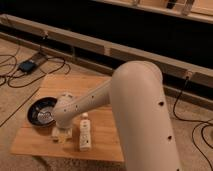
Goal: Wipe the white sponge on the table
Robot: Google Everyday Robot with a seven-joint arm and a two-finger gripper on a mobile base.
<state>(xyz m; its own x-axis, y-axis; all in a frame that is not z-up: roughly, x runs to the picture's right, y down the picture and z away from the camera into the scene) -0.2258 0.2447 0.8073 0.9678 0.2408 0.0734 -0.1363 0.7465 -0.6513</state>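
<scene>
**Desk:** What does the camera view show?

**Photographer:** The robot's white arm [100,102] reaches down to the light wooden worktop [112,145]. Its gripper [61,131] is lowered close to the boards with jaws spread. The white sponge [58,136] lies directly beneath the gripper, with only a pale, off-white edge of the small flat pad visible. Whether the two touch cannot be told.

**Desk:** What else is near it?

**Photographer:** A dark bowl [42,111] sits to the gripper's left and slightly beyond it. A white capped bottle [85,135] lies just to the gripper's right.

**Desk:** How should the sponge handle?

**Photographer:** It looks light, soft and easily squashed, and not at all fragile. On bare wood it could skid or bunch up. The likely hold is low across its shorter sides, with steady downward pressure to keep it flat. Any stroke should stay short of the bottle on the right.
</scene>
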